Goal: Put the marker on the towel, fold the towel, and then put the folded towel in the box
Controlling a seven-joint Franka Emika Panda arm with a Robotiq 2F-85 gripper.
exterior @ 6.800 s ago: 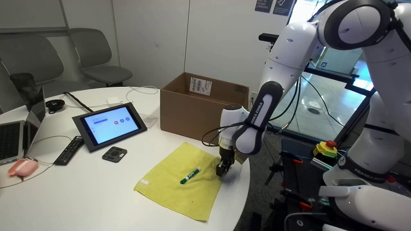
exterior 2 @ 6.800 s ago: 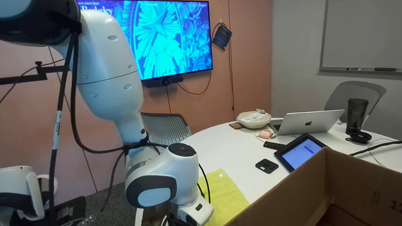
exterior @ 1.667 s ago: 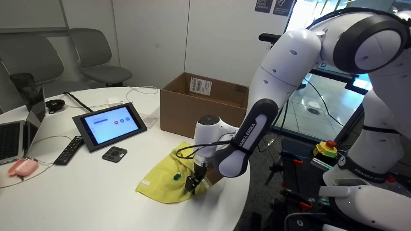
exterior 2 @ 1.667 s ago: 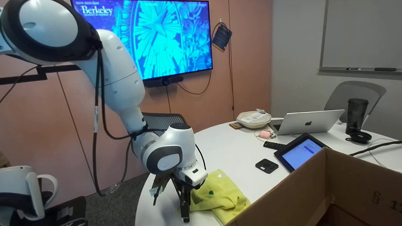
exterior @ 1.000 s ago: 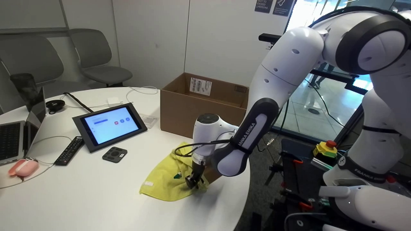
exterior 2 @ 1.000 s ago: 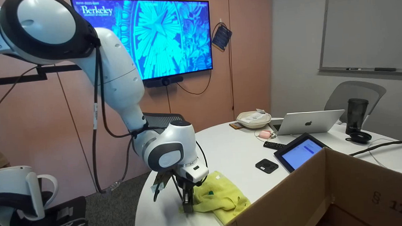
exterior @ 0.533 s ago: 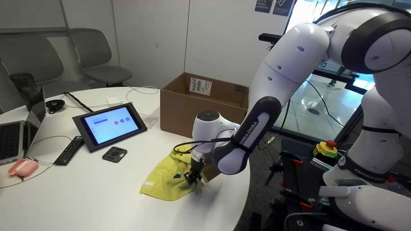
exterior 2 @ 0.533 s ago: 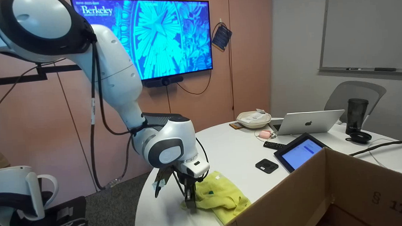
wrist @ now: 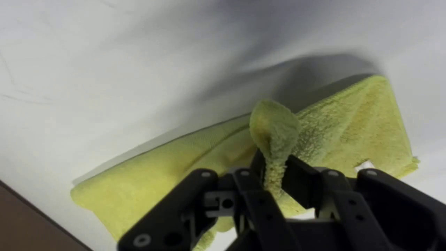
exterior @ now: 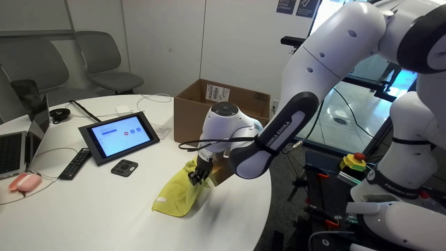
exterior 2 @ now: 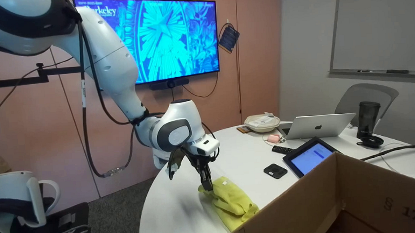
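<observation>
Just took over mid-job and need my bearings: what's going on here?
The gripper is shut on a pinch of the towel, holding that bit up while the rest lies on the table. The towel is partly folded over and not yet in the box, which stands open on the same table. No marker shows on the towel; it may be hidden inside the fold.
</observation>
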